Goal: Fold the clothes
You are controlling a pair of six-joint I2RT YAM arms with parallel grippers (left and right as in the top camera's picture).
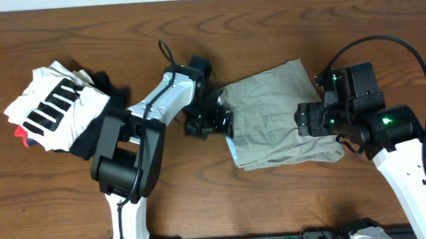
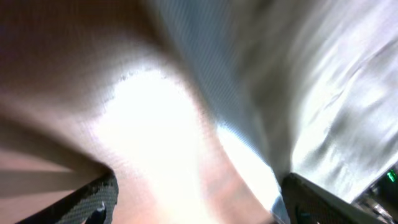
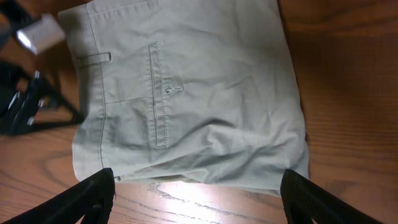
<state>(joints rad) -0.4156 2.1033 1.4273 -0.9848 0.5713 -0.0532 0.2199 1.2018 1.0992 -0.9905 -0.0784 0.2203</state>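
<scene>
Plain khaki cotton shorts [image 1: 272, 116] lie flat on the brown wooden table [image 1: 55, 211], the left gripper [image 2: 198, 186] at their nine o'clock edge and the right gripper [image 3: 198, 177] at three o'clock, both spread apart, apparently ready to pinch opposite sides for folding.

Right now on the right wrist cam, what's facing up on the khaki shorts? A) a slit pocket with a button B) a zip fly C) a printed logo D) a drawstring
A: the shorts lie flat with a stitched slit pocket and its small button facing up; no fly, drawstring or logo shows.
</scene>
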